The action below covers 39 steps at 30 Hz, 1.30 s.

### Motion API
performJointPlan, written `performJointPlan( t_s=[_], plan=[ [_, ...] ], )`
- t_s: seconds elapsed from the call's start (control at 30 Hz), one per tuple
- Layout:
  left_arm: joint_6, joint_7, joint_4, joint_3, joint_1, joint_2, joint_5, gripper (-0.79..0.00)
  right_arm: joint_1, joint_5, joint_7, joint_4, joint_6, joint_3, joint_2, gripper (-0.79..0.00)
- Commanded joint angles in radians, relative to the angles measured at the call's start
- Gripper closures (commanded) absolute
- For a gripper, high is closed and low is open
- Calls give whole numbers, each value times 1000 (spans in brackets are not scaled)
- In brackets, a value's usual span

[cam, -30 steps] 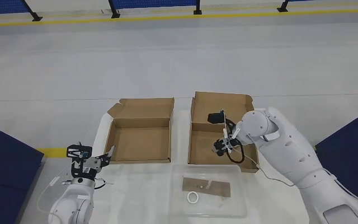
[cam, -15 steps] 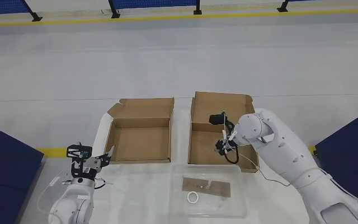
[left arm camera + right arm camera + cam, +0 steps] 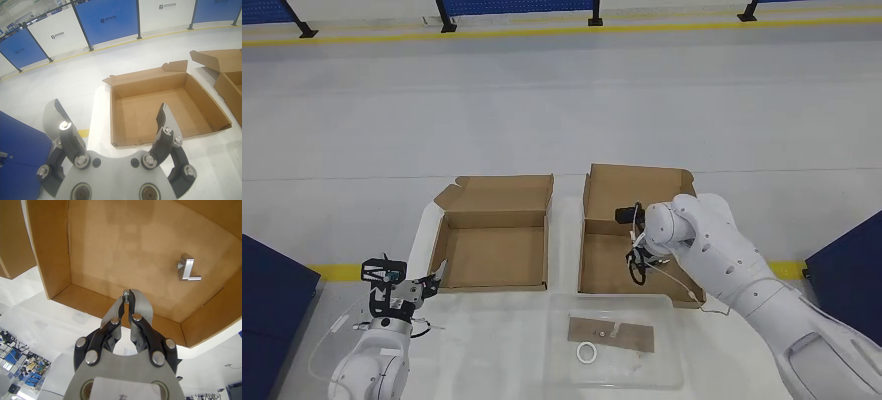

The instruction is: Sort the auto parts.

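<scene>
Two open cardboard boxes are set side by side along the far edge of the desk (image 3: 492,325). The left box (image 3: 492,255) lies toward the far left corner and the right box (image 3: 614,262) just beside it, with their lids folded back. A clear tray (image 3: 662,368) is placed at the near edge, in front of the right box. A cardboard strip (image 3: 612,333) and a white ring (image 3: 587,352) are seen lying in it, near each other but not touching.

The right end effector (image 3: 127,297) is held above the floor of the right box, well away from its corners. Its fingers are clamped together on what appears to be a small screw (image 3: 126,294) (the part is tiny, and mostly only its threaded tip can be seen between the pads). A metal bracket (image 3: 187,270), L-shaped, lies flat on the floor of the same box, well apart from the screw.

The left end effector (image 3: 109,103) is positioned at the near left corner of the desk and points at the left box. Its fingers are spread wide apart and nothing is held between them.
</scene>
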Motion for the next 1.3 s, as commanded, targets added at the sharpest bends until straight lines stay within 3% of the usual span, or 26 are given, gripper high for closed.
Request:
performJointPlan(
  t_s=[0.0, 0.13, 0.23, 0.6, 1.27],
  plan=[
    [0, 0, 0, 0, 0, 0, 0, -785, 0, 1, 0, -1, 0, 1, 0, 0],
    [0, 0, 0, 0, 0, 0, 0, -785, -11, -8, -26, 4, 1, -1, 0, 0],
    [0, 0, 0, 0, 0, 0, 0, -785, -16, -66, -68, 29, 59, -18, -7, 0],
    [0, 0, 0, 0, 0, 0, 0, -785, 19, -76, -129, 191, 150, -65, -70, 0],
    [0, 0, 0, 0, 0, 0, 0, -785, 54, -15, -210, 367, 142, -71, -154, 0]
  ],
)
